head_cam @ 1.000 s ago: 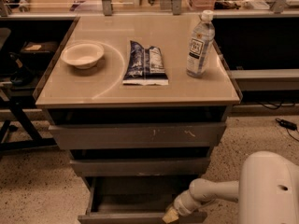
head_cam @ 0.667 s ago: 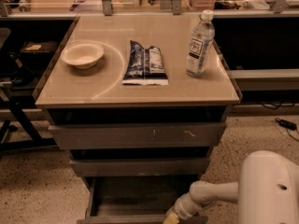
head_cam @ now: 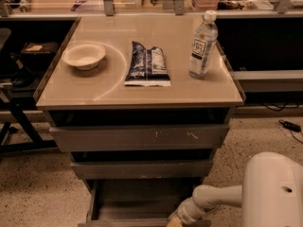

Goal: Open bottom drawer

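Observation:
The bottom drawer [head_cam: 132,200] of the grey cabinet is pulled out, showing its shallow grey interior; its front edge lies at the frame's bottom. My white arm reaches in from the lower right, and my gripper [head_cam: 174,221] is at the drawer's front edge, mostly cut off by the frame. Above are the middle drawer front [head_cam: 142,169] and the top, widest drawer front [head_cam: 139,137] with white scratch marks, both closed.
On the cabinet top [head_cam: 109,91] stand a white bowl [head_cam: 84,56], a dark blue snack bag [head_cam: 147,64] and a clear water bottle [head_cam: 203,44]. A dark table frame [head_cam: 19,112] is on the left. A cable [head_cam: 286,125] lies on the speckled floor at right.
The bottom drawer has slid out a little further and my arm has drawn back toward the frame's bottom.

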`<state>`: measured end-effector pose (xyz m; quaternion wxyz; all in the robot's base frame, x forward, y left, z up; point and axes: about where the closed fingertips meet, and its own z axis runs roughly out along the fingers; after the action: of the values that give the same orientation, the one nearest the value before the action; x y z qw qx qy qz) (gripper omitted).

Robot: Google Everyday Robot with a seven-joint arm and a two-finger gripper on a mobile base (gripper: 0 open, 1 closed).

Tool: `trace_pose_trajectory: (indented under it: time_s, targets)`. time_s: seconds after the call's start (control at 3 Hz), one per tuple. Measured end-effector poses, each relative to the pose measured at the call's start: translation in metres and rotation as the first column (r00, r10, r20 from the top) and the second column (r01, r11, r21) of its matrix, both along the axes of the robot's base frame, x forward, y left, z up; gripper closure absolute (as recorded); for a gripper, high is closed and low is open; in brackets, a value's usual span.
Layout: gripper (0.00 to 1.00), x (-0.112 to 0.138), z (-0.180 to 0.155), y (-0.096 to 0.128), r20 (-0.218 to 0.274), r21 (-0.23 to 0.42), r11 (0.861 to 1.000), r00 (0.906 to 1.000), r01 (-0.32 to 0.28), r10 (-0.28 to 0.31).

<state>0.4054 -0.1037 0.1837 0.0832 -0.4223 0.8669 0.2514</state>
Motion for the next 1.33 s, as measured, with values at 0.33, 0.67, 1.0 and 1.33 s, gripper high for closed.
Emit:
trace_pose_trajectory:
  time_s: [0.33, 0.67, 1.0, 1.33]
  targets:
    - [1.00, -0.0004, 0.0015, 0.0018, 0.000, 0.000, 1.000, 1.0000, 0.000, 0.000]
    - [1.00, -0.0096, 0.0021, -0.0019, -0.015, -0.006, 1.000, 0.9998, 0.012, -0.012]
    - [1.00, -0.0099, 0.0028, -0.0001, -0.015, -0.006, 1.000, 0.9998, 0.012, -0.012]
    - [0.81, -0.0100, 0.0028, 0.0000, -0.015, -0.006, 1.000, 0.9998, 0.012, -0.012]
